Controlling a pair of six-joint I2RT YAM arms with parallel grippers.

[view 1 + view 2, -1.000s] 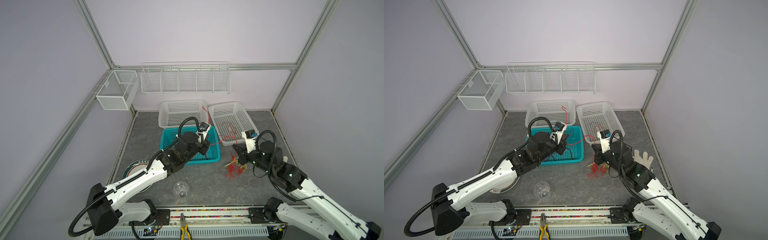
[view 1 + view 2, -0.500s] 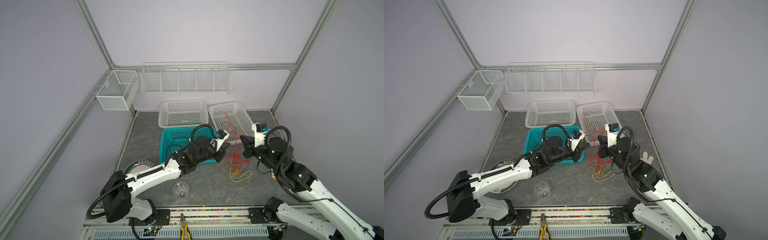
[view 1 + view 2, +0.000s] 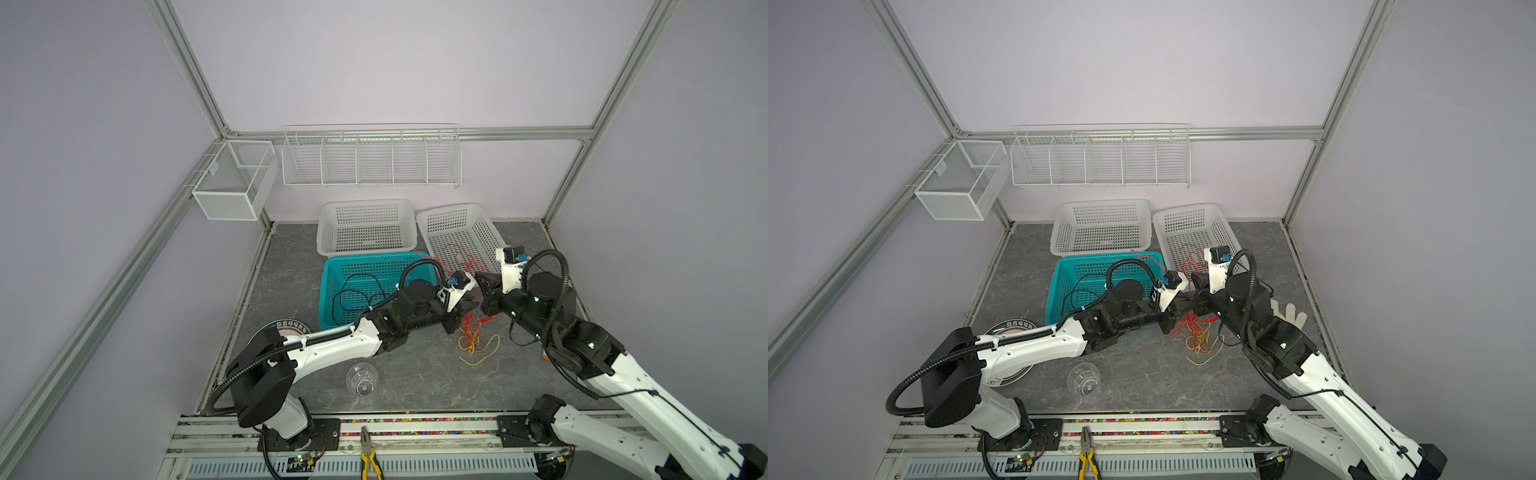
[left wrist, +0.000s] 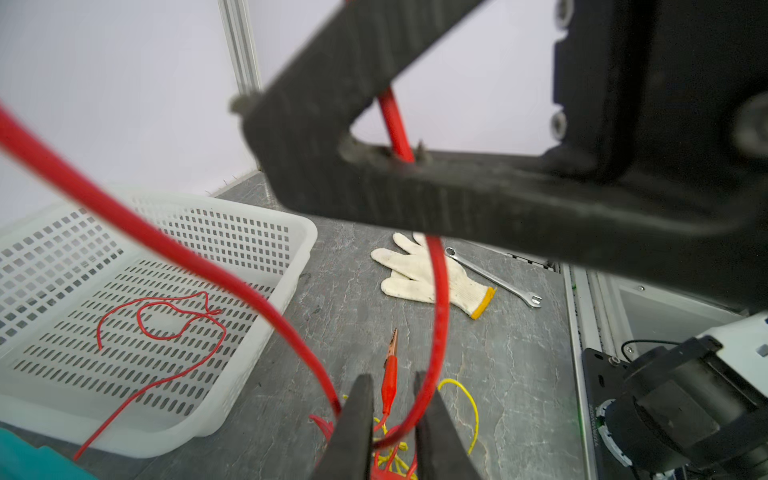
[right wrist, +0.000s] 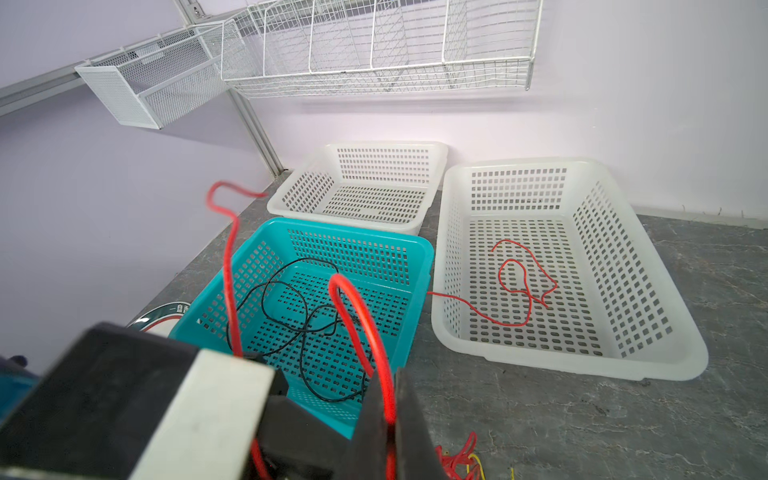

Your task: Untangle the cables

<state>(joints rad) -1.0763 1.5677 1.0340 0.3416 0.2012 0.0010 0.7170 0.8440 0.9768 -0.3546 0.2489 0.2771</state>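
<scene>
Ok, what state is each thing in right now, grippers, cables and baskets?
left gripper: jaws slightly apart, red cable running loose between them.
right gripper: shut on the red cable.
teal basket: holds a loose black cable.
right white basket: holds a second red cable, loose.
back white basket: empty.
cable heap: red and yellow, tangled on the table.

Crowded middle, open front of the desk (image 3: 415, 382)

The left fingers (image 4: 353, 428) and right fingers (image 5: 411, 428) stand almost tip to tip off the near right corner of the teal basket (image 3: 330, 299). A red cable (image 5: 376, 332) pinched in the right pair loops through the air around them, above the tangle (image 3: 471, 338). The rear white basket (image 3: 365, 216) and right white basket (image 3: 484, 237) wall off the back. Bare desk lies between tangle and clear cup (image 3: 362, 378); glove (image 3: 1289, 316) and wrench (image 4: 490, 276) occupy the right edge.
</scene>
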